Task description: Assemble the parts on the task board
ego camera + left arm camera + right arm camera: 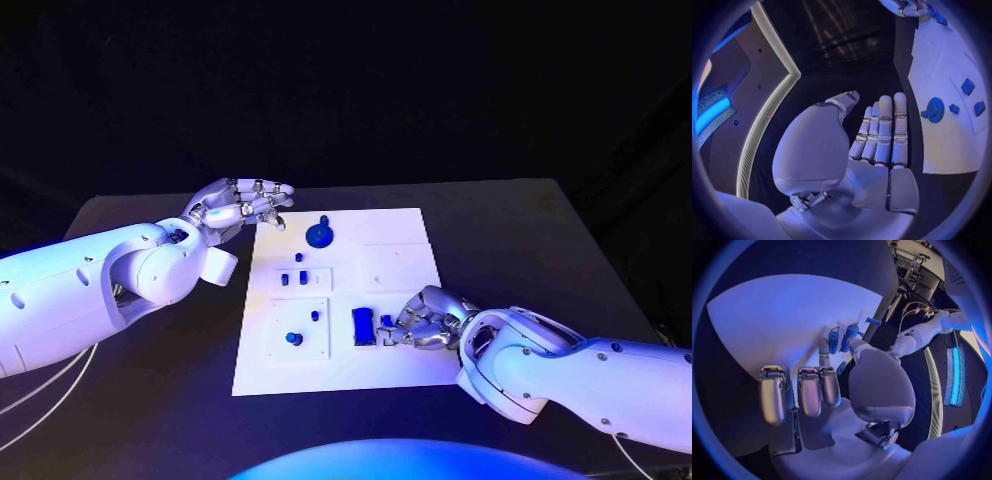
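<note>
- We are curling our right hand over the right edge of the task board, fingers bunched beside an upright blue part; whether they are pinching a smaller piece, we cannot tell.
- We are holding our left hand empty, fingers gently spread, at the board's far left corner, near the round blue part.
- These parts are looking small, rigid, light and likely slippery; we are judging the sides the best hold.
- We are counting about eight blue parts, one board.

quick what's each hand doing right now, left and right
Left hand: open, fingers straight, holding nothing, beside the task board.
Right hand: above the board at a small blue part; grip cannot be told.
</note>
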Controlling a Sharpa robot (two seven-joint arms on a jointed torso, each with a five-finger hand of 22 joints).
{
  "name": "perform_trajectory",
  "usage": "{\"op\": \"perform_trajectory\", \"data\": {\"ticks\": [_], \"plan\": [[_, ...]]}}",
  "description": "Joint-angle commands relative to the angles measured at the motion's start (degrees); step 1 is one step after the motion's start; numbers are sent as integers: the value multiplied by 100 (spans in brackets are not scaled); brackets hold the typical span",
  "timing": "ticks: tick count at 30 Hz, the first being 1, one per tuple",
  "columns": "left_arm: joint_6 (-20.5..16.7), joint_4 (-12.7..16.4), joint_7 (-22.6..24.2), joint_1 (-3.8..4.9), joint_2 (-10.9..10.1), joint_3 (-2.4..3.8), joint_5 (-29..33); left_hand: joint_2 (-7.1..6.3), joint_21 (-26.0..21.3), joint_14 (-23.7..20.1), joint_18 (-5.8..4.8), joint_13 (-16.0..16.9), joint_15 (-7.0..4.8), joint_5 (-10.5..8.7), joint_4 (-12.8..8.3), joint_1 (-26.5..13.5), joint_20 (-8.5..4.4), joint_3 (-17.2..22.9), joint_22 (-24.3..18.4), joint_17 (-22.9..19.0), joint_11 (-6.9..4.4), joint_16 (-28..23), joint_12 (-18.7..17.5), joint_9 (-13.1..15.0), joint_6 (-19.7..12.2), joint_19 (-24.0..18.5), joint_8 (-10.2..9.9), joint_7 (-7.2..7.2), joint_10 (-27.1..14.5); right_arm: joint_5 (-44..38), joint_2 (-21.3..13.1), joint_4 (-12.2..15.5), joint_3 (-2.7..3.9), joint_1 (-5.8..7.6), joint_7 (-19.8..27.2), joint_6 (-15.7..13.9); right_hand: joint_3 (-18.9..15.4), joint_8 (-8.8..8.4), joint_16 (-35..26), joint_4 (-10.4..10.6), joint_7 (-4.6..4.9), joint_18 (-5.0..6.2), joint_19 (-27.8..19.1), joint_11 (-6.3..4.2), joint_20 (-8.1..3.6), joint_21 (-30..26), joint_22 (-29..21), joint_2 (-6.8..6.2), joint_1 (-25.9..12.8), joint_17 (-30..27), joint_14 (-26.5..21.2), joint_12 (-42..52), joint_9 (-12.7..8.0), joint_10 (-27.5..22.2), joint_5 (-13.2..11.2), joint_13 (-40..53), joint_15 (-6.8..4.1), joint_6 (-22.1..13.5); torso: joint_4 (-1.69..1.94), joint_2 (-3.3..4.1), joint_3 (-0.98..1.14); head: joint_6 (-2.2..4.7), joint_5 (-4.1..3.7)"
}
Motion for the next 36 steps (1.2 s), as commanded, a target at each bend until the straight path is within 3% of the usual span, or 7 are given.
{"op": "perform_trajectory", "data": {"ticks": [1, 11, 19, 22, 24, 36], "plan": [[88, 8, 19, 2, 5, 3, -17, 24, -21, -28, 80, 0, 0, -33, 11, 35, 1, -23, -6, 8, -7, -34, 32, 8, -6, 49, 32, -2, -24, -134, -32, 54, -1, -9, 108, 72, -48, -9, -20, -3, 23, -50, 504, -10, 6, -20, 1406, 51, 19, 1045, 525, -19, 6, 451, 46, 1296, -10, 8, -4, -2, -2, 3, 6], [74, 0, 6, 2, -4, 3, -17, 29, -28, -27, 79, 0, 2, -37, 25, 29, 1, -32, -11, 8, -5, -35, 35, 9, -9, 53, 33, 1, -25, -222, -205, 248, -1, -9, 95, 53, -66, -13, -24, -27, 19, -49, 502, -15, 1, -29, 1403, 187, 241, 1035, 523, -18, 0, 453, 298, 1297, -15, -2, -5, -1, -4, 13, 3], [73, -2, -2, 2, -4, 3, -17, 33, -31, -27, 79, 0, 2, -37, 31, 29, 1, -34, -14, 9, -5, -35, 36, 10, -10, 55, 33, 1, -26, -219, -233, 206, 0, -8, 111, 292, -38, -25, -21, -67, 22, -51, 505, -13, 1, -19, 1406, 190, 526, 1045, 525, -15, -13, 455, 380, 1300, -14, -9, 0, -4, -1, 14, 2], [71, -3, -5, 2, -6, 3, -17, 33, -31, -27, 79, 0, 2, -37, 31, 29, 1, -34, -14, 9, -5, -35, 36, 10, -10, 55, 33, 1, -26, -218, -234, 193, 0, -8, 138, 459, -40, -28, -22, -107, 22, -51, 506, -12, 1, -14, 1407, 126, 703, 1044, 525, -20, -19, 453, 306, 1298, -15, -6, 2, -3, -5, 9, 8], [71, -4, -7, 2, -7, 3, -17, 33, -31, -27, 79, 0, 2, -37, 31, 29, 1, -34, -14, 9, -5, -35, 36, 10, -10, 55, 33, 1, -26, -215, -233, 198, -1, -8, 166, 505, -55, -31, -21, -80, 26, -50, 504, -10, 4, -22, 1405, 108, 798, 1047, 526, -20, -26, 453, -87, 1299, -11, 6, 0, 1, -3, 9, 10], [80, -8, -24, 2, -4, 3, -17, 33, -31, -27, 79, 0, 2, -37, 31, 29, 1, -34, -14, 9, -5, -35, 36, 10, -10, 55, 33, 1, -26, -200, -223, 158, -1, -7, 229, 468, -81, -33, -12, -49, 30, -56, 512, -6, 6, 12, 1414, 94, 817, 1069, 530, -4, -31, 460, -161, 1308, -8, 13, 1, 2, -1, 16, 9]]}}
